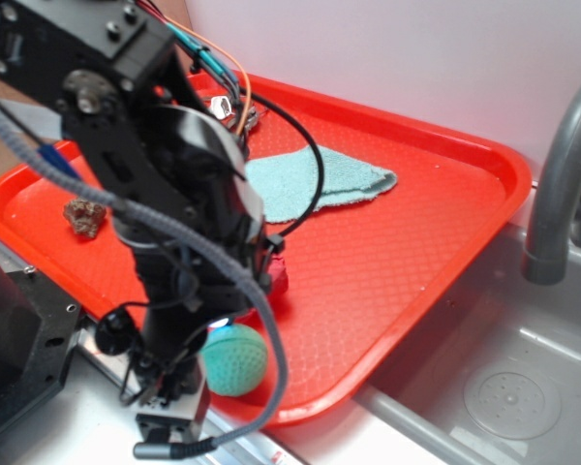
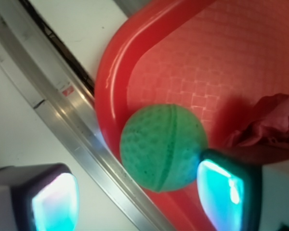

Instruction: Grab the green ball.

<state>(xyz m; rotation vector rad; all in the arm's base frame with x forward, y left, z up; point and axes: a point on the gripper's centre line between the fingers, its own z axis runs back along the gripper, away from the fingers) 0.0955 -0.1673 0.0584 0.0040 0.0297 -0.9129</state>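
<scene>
Lying on one red tray [image 2: 111,86]: one green ball [image 2: 161,147], one red cloth wad [image 2: 267,120].

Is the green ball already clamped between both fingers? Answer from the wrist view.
No: the green ball meets only one of the fingers; the gripper stands open, its other finger clear of it.

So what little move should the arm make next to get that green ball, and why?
Probably lower the open fingers around it, before shutting them. In the wrist view the open gripper is still too high on the green ball, one finger touching it and the other outside the red tray's rim; that rim might block closing.
</scene>
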